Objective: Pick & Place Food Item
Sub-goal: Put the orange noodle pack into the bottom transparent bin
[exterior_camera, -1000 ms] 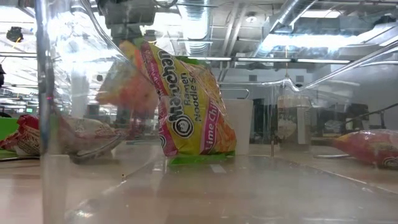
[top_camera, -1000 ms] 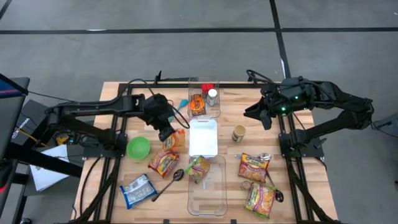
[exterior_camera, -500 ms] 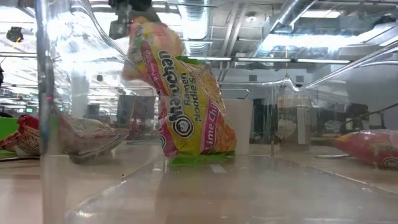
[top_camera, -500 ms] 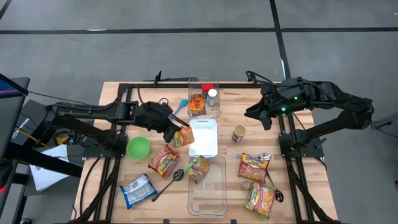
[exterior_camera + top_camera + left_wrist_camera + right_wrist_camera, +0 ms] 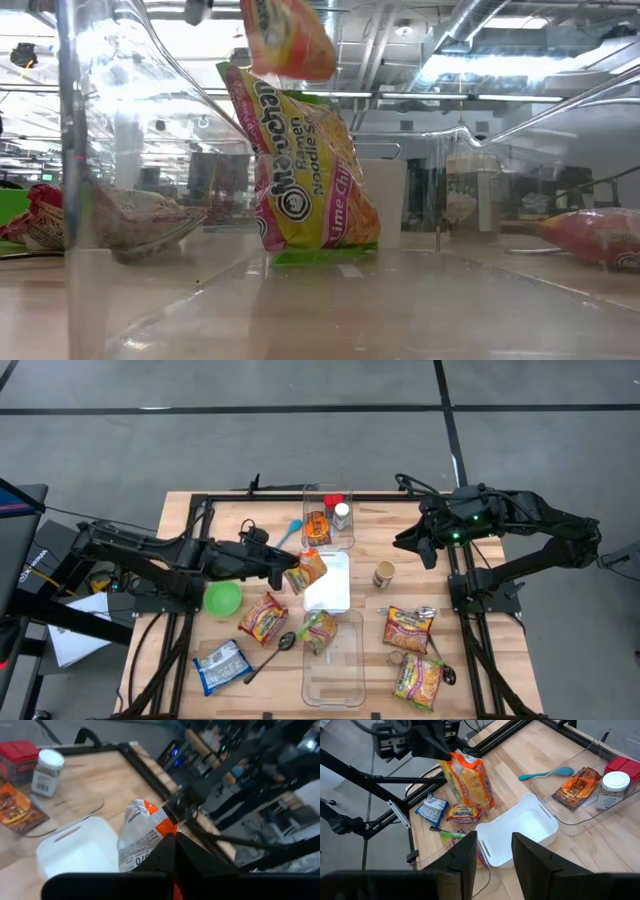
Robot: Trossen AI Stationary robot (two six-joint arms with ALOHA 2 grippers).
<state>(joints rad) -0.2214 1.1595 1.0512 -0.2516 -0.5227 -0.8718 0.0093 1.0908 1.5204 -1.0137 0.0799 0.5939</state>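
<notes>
We see the left tool (image 5: 287,567) clenched on an orange noodle packet (image 5: 308,570), held above the surface (image 5: 400,530) at centre frame, over the left edge of the white tub (image 5: 330,585). A green bowl (image 5: 222,597) sits to its lower left. The right tool (image 5: 405,540) waits at upper right, fingers (image 5: 465,857) partly apart, grasping nothing.

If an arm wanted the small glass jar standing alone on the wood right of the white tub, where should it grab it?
Probably around the body of the small glass jar, coming straight down from above. It stands upright with bare table all round, apart from the white plastic tub, so fingers could drop either side of it. The right gripper, jaws open and empty, hovers nearest.
</notes>
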